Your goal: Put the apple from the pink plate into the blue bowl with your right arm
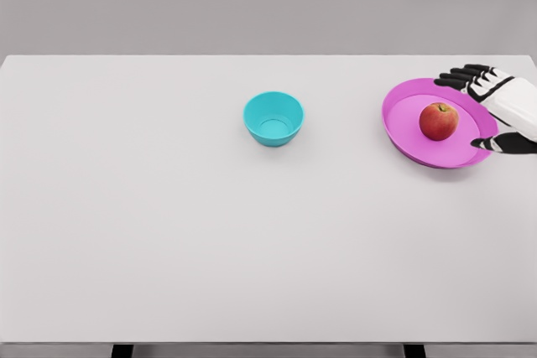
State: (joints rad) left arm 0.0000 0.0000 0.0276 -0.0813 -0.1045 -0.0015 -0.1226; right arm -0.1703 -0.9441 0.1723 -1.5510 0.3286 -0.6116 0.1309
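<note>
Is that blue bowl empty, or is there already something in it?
Empty. The blue bowl stands upright on the table with only its bare inside showing; the apple sits on the pink plate.

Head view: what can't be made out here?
- Right hand: wrist and arm cut off by the right edge; fingers spread, apart from the apple.
- Left arm: out of frame.
- Apple underside: hidden by its own body on the pink plate.
- Blue bowl: outer far wall hidden by its rim.

The right hand [495,111], fingers spread, hovers over the pink plate's [403,127] far edge; the apple [439,121] sits just beside it, the blue bowl [273,118] well apart.
</note>
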